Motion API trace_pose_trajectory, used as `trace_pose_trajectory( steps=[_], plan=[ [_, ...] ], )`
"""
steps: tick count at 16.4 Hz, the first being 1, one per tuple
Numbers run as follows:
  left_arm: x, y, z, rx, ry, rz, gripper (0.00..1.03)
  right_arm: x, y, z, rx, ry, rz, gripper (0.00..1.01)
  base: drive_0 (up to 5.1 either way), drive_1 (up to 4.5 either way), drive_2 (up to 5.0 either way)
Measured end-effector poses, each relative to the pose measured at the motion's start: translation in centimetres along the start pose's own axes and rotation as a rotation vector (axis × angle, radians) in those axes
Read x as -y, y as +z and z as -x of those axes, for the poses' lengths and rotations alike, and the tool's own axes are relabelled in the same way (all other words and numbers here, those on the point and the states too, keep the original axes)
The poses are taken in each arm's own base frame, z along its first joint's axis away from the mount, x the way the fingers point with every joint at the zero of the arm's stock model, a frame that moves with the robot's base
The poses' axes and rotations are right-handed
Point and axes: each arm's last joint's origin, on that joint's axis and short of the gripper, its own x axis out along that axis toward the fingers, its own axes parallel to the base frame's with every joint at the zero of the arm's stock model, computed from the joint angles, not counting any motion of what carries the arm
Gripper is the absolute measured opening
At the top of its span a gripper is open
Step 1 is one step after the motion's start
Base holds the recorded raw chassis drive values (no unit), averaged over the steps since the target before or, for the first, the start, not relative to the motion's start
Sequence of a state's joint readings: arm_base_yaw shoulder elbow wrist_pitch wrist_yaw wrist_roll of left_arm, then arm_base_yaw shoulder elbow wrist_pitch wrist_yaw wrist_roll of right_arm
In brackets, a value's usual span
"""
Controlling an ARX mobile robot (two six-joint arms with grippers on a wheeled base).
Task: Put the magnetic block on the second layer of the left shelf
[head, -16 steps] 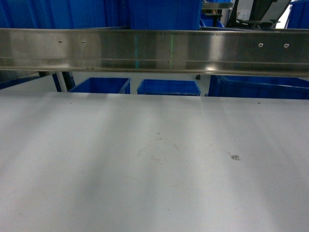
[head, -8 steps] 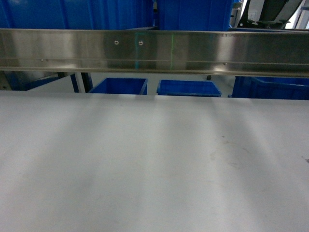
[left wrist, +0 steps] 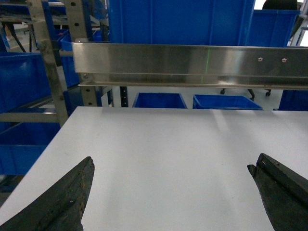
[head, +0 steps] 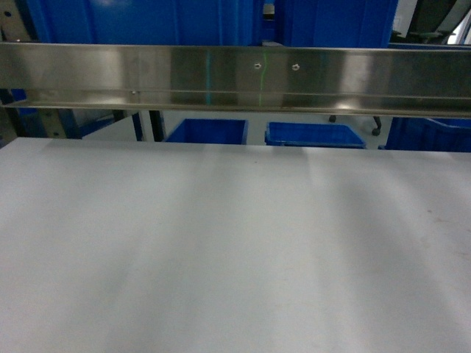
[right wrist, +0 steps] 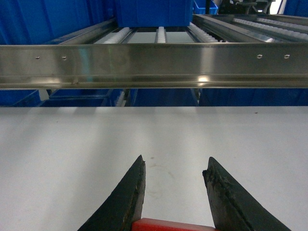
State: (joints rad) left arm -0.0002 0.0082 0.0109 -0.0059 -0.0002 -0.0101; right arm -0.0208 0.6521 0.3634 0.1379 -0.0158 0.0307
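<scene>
Right hand: its two dark fingers are closed on the magnetic block, a sliver of red showing between them at the bottom edge of the right wrist view; it hangs above the white bench
Left hand: spread wide with nothing between its fingers, one dark fingertip at the lower left and the other at the lower right of the left wrist view, over the bench
Magnetic block: in the right hand's grip, off the bench top; not seen in the head view
Steel rail: runs across the far edge of the bench, with two screw heads right of centre in the head view
Rack: a steel post stands left of the bench in the left wrist view, with blue crates behind it; which level is the second I cannot tell
Roller rails: seen beyond the steel rail from the right wrist, bearing a blue crate
Floor crates: two blue ones visible under the rail, beyond the bench
</scene>
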Motion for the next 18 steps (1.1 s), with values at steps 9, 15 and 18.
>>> trace_pose_trajectory(
  steps=[9,15,18],
  plan=[
    [0.00,0.02,0.00,0.002,0.001,0.000,0.98,-0.02,-0.04,-0.01,-0.004,0.002,0.000,0.33,-5.0,2.41,2.4],
    [0.00,0.01,0.00,0.001,0.001,0.000,0.98,-0.01,0.01,-0.01,0.001,0.003,0.000,0.33,-5.0,2.45,2.5],
    [0.00,0.00,0.00,0.000,0.001,0.000,0.98,-0.01,0.02,-0.01,0.002,0.003,0.000,0.33,-5.0,2.47,2.5]
  ],
)
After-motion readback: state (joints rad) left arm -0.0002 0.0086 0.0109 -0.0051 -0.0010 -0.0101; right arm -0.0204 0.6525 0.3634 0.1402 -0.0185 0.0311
